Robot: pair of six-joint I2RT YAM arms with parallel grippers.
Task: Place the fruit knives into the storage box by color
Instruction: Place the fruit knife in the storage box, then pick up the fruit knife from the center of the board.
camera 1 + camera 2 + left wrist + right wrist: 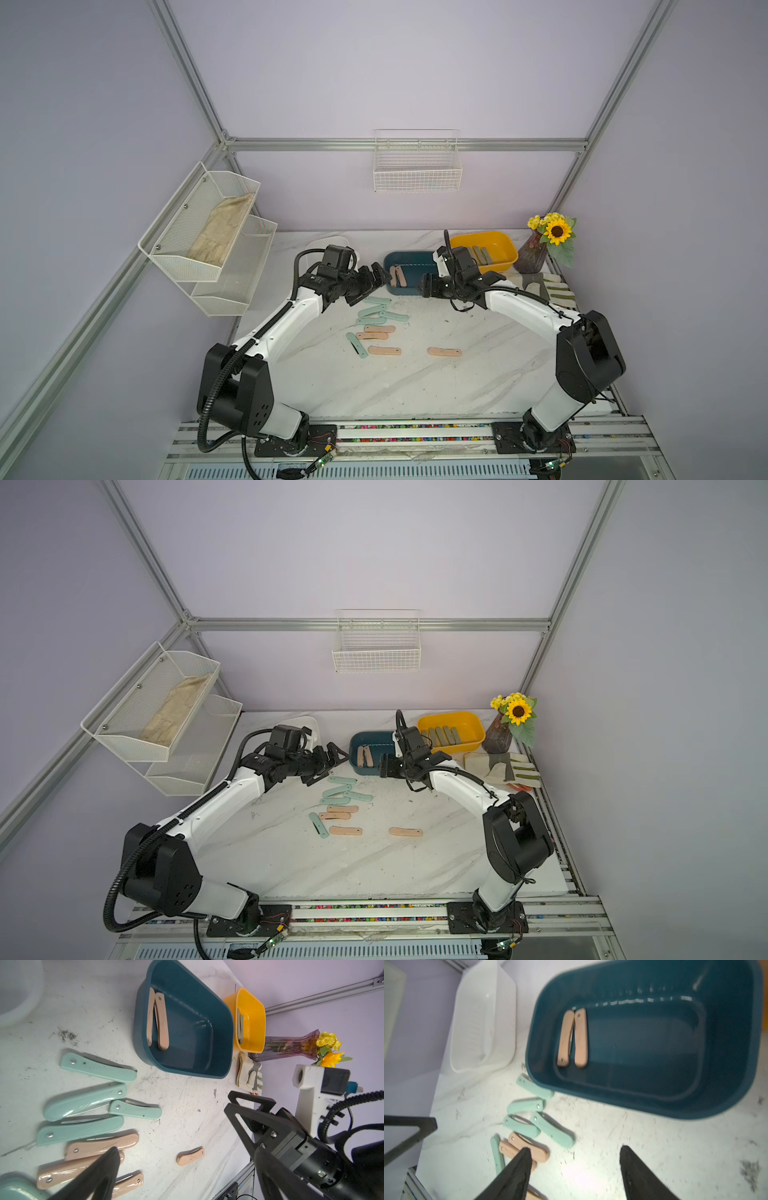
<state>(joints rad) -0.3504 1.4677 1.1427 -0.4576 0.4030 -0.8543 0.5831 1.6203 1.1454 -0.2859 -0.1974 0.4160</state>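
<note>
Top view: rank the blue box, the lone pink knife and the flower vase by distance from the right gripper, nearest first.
In a top view:
1. blue box: right at the fingertips of the right gripper.
2. lone pink knife: lying by itself, toward the front.
3. flower vase: back corner, on the robot's right.

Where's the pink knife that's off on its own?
In both top views the lone pink knife lies flat on the table, right of the knife pile and nearer the front than the blue box.
</note>
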